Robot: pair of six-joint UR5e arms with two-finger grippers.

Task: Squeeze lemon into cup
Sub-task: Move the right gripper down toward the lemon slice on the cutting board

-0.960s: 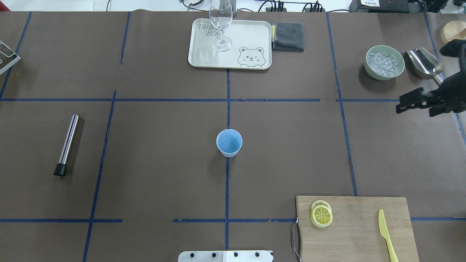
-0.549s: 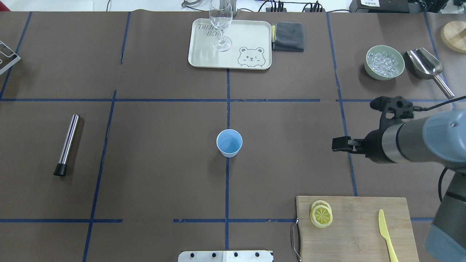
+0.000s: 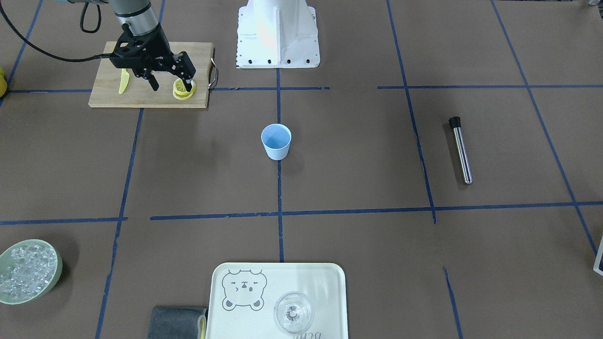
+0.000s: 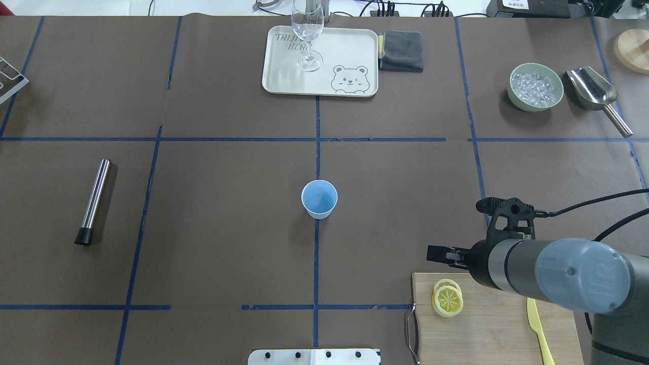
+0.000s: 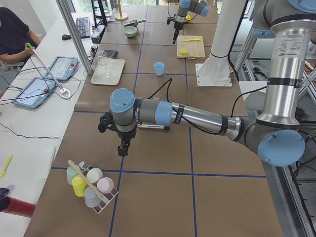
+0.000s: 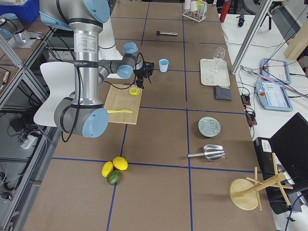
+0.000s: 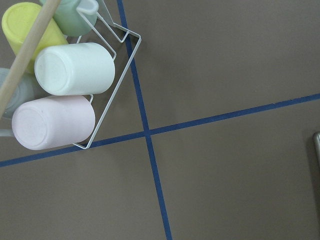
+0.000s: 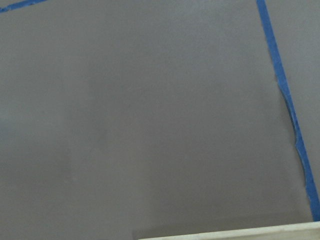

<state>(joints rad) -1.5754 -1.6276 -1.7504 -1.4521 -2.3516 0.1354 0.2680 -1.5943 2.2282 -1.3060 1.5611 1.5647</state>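
Hovering over the cup-side edge of the cutting board (image 4: 499, 332), the right gripper (image 3: 170, 86) points down, jaws spread wide, nothing between them. The gap looks wider than a slice, presumably so the fingers can straddle the fruit.

The lemon (image 4: 447, 300): two thin slices, overlapped, lying flat on the board at its handle end, the corner nearest the cup. The front-facing view puts one finger across the slices, yet the overhead view places the gripper's tip just off the board's edge. It is probably raised above them, not touching.

The right wrist view shows bare table and only a strip of the board's edge. By my reading the approach is unfinished, with no grasp yet.

The cup (image 4: 319, 198): upright, looks empty, well apart from the board, out past its handle corner. That leaves room to carry a slice across.

The yellow knife (image 4: 537, 324) lies on the board's other half, clear of the slices.

The left gripper (image 5: 122, 147) hangs far from the board, near a rack of cups (image 5: 91, 185), likely parked aside. I cannot tell how its jaws stand.
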